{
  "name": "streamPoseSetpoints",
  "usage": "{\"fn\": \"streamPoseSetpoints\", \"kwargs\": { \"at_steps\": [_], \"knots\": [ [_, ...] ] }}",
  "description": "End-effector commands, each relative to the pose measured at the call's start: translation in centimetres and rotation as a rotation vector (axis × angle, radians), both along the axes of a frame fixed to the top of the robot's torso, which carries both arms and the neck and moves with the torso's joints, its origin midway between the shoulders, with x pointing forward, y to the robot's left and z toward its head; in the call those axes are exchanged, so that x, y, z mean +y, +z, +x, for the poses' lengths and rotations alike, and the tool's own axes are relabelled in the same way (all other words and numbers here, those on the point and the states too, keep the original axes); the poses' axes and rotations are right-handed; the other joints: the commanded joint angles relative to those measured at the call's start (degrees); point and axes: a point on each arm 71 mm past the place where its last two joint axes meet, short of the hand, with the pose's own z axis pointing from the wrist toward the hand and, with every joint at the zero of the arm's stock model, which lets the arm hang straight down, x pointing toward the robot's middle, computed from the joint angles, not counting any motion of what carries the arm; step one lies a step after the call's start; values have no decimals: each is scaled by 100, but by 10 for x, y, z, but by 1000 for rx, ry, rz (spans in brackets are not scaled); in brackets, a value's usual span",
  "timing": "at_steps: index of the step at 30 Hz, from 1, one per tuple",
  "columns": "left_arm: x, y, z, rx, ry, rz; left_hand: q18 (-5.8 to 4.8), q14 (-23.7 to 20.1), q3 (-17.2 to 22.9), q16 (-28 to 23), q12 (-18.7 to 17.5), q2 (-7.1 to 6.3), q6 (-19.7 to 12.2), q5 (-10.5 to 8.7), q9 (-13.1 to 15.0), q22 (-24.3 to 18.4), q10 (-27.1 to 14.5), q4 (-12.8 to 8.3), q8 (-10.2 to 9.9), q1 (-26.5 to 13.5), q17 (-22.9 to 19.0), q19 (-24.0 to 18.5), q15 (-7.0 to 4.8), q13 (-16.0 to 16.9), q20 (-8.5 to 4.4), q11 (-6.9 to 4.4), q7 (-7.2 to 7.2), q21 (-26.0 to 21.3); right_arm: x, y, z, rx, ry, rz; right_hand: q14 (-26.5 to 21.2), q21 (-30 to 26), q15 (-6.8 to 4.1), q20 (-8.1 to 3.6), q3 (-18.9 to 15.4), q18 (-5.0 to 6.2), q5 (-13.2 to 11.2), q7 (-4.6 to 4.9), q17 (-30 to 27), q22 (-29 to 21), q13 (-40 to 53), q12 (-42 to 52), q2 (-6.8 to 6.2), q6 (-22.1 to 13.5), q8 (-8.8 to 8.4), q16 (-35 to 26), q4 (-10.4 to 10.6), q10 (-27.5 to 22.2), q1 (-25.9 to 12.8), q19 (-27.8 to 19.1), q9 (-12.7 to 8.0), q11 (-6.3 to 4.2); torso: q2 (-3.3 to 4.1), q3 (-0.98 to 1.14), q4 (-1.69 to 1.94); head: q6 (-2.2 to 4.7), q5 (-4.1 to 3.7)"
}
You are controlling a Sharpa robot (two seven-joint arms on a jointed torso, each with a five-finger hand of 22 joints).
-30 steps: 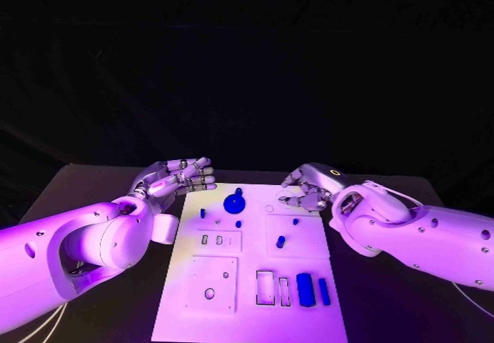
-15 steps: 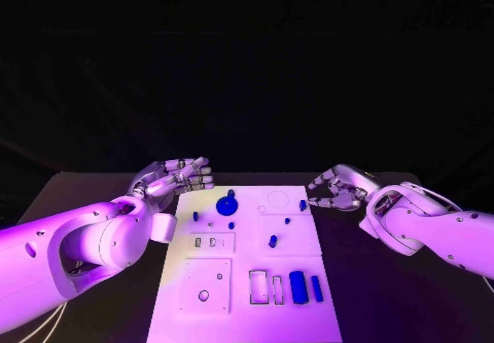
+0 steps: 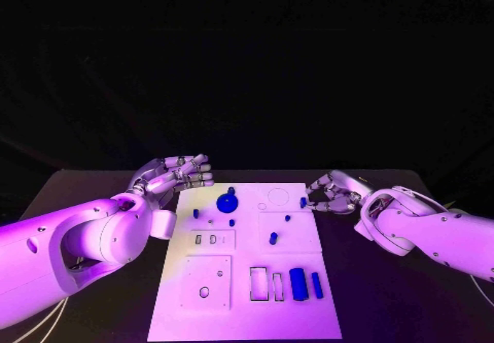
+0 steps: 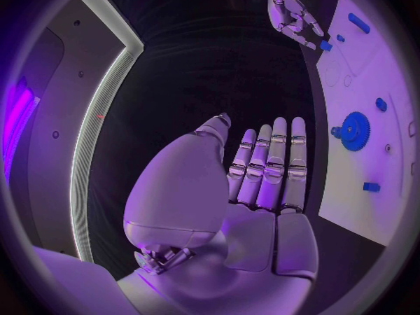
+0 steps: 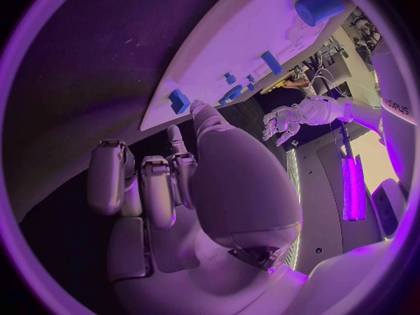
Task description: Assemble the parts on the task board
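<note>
Task board [image 3: 247,314]: white plate, centred on the black table [image 3: 412,300], long side running away from the robot.

Near end of board: two blue bars [image 3: 298,284] lying side by side, right of two empty rectangular slots [image 3: 267,282]; a square panel [image 3: 209,282] with a small hole to their left.

Mid board: blue peg [image 3: 273,239] standing right of centre; smaller blue pegs further up.

Far end: blue gear [image 3: 226,203], left of centre; small blue part [image 3: 304,202] at the right edge.

Right hand [image 3: 335,194]: just off the board's far right edge, fingers curled in, fingertips at that small blue part; cannot tell whether it is pinched.

Left hand [image 3: 173,176]: beside the board's far left corner, above the table, fingers straight and side by side, holding nothing.
</note>
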Motion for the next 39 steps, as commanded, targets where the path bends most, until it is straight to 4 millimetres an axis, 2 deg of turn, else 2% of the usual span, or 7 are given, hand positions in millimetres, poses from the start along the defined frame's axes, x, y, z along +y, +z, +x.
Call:
{"fn": "streamPoseSetpoints", "kwargs": {
  "at_steps": [1,8,12,25,31,39],
  "knots": [
    [-2,1,0,-6,-22,-9,55,31,4,-41,-29,-12,34,-22,-5,-2,21,-35,-34,60,10,-49,22,-2,-7,23,43,20,3,-5,1,19,25,-9,531,19,4,13,3,6,-15,-4,1199,47,712,12,12,-24,1,9,-64,-9,92,35,-2,6,0,-11,-3,-24,2],
    [-2,1,0,-6,-21,-9,55,31,4,-41,-29,-12,34,-22,-5,-2,21,-35,-34,60,10,-49,22,-2,-7,23,43,20,6,-10,3,28,27,-19,533,26,5,14,20,3,-20,-3,1209,59,716,16,19,-15,4,13,-97,-6,132,42,-1,6,-4,-5,-5,-46,19],
    [-2,1,0,-5,-22,-9,55,31,4,-41,-29,-12,34,-22,-5,-2,21,-35,-34,60,10,-49,22,-2,-7,23,43,20,7,-11,5,24,22,-21,535,34,5,14,34,1,-19,-2,1214,70,722,22,36,-9,5,15,-105,-1,144,50,-1,7,-7,-6,-12,-47,27],
    [-2,1,0,-1,-25,-8,55,31,4,-41,-29,-12,34,-22,-5,-2,21,-35,-34,60,10,-49,22,-2,-7,23,43,20,14,-12,8,23,26,-21,543,65,4,14,81,-8,-38,-4,1248,107,754,54,103,32,18,29,-112,28,154,77,5,5,-7,-15,-1,-54,21],
    [-1,0,0,1,-26,-8,55,31,4,-41,-29,-12,34,-22,-5,-2,21,-35,-34,60,10,-49,22,-2,-7,23,43,20,15,-13,10,23,27,-22,546,83,-16,4,151,-11,-72,-47,1259,137,806,107,179,202,89,33,-132,74,168,96,37,-27,-12,-15,-5,-60,15],
    [-2,0,0,2,-26,-8,55,31,4,-41,-29,-12,34,-22,-5,-2,21,-35,-34,60,10,-49,22,-2,-7,23,43,20,17,-14,10,26,28,-23,554,114,-49,-21,212,-20,-129,-94,1291,178,840,141,217,310,133,46,-166,104,188,122,58,-68,-13,-13,-6,-61,25]
  ]
}}
